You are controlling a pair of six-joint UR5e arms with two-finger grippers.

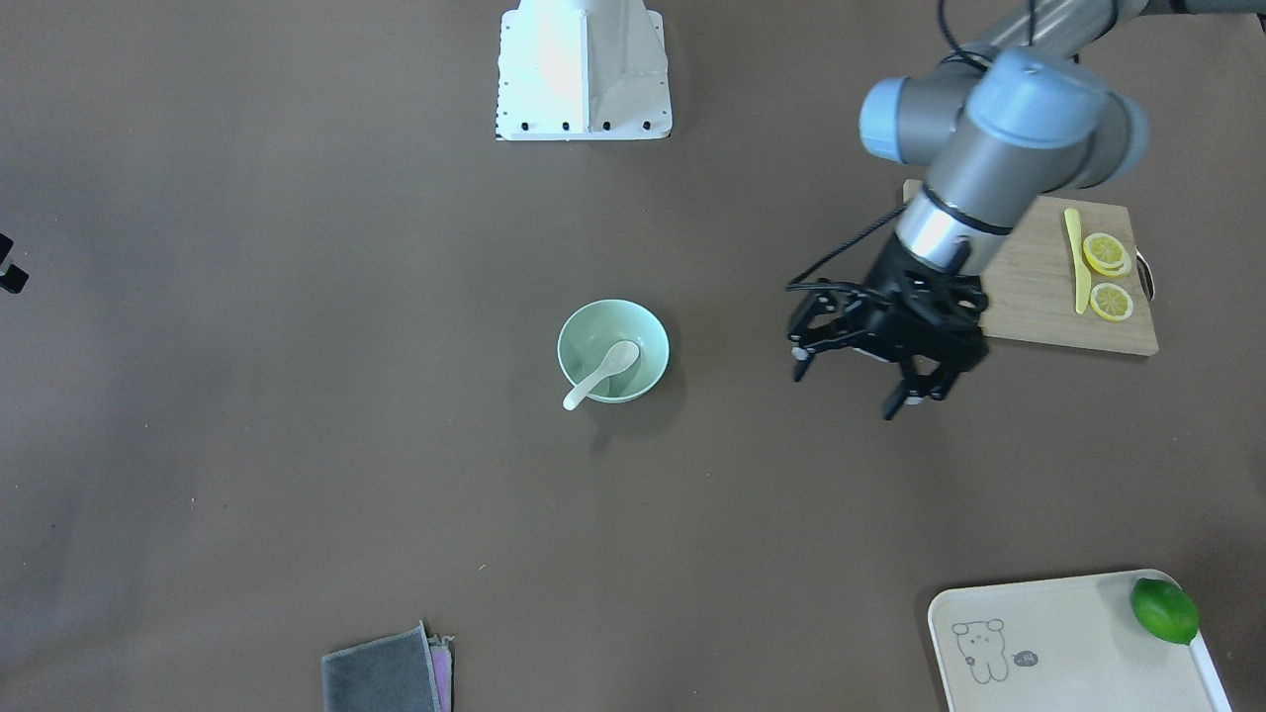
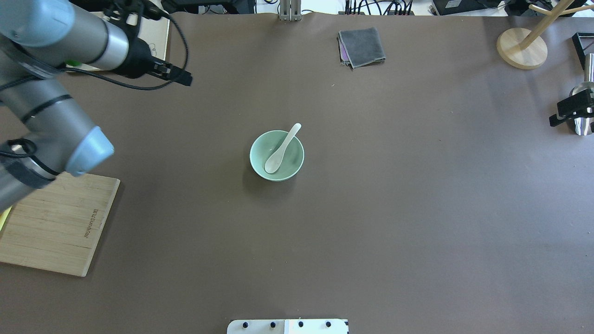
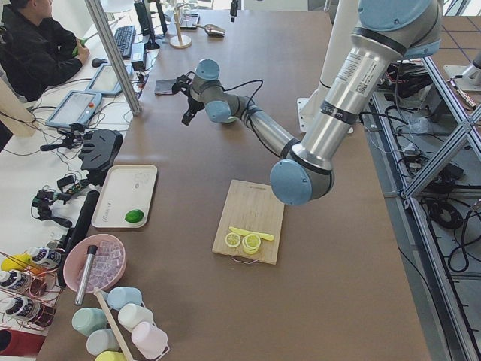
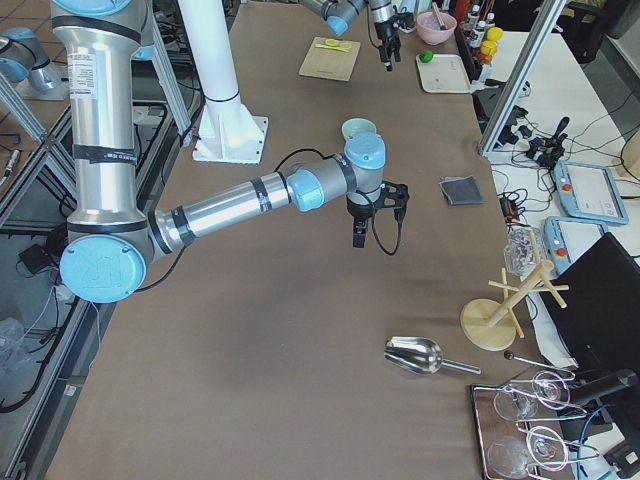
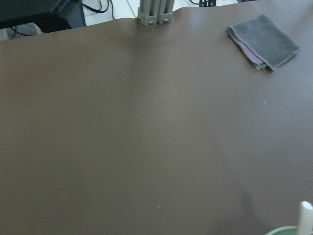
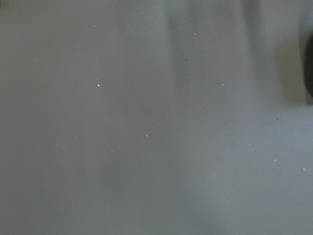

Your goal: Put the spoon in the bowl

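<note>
Stretching under everything is the brown table [image 1: 297,494], and over its left part hangs the left arm [image 1: 999,138], its left gripper [image 1: 848,393] above the surface with the two fingers [image 1: 799,371] spread wide and nothing between them. Just behind those jaws, on the robot's side and partly under the wrist, lies a wooden cutting board [image 1: 1039,287]. Well past the jaws, toward the far edge of the table, sits a pale tray [image 1: 1068,633] with a little bear drawing. The bowl [image 1: 593,331], mint green, stands well apart from the left jaws, off to their right near the middle of the table. A folded grey cloth [image 1: 381,677] lies farther still, beyond the bowl at the far edge. The spoon [image 1: 605,371] is in the bowl, scoop down inside and handle leaning on the rim, its end poking out on the side away from the jaws. A lime [image 1: 1164,610] rests at the tray's corner, and lemon slices [image 1: 1106,255] and a thin yellow knife [image 1: 1078,262] lie on the board. The right gripper [image 2: 570,110] shows only at the table's right edge, far from the bowl, and its jaws are apart.
</note>
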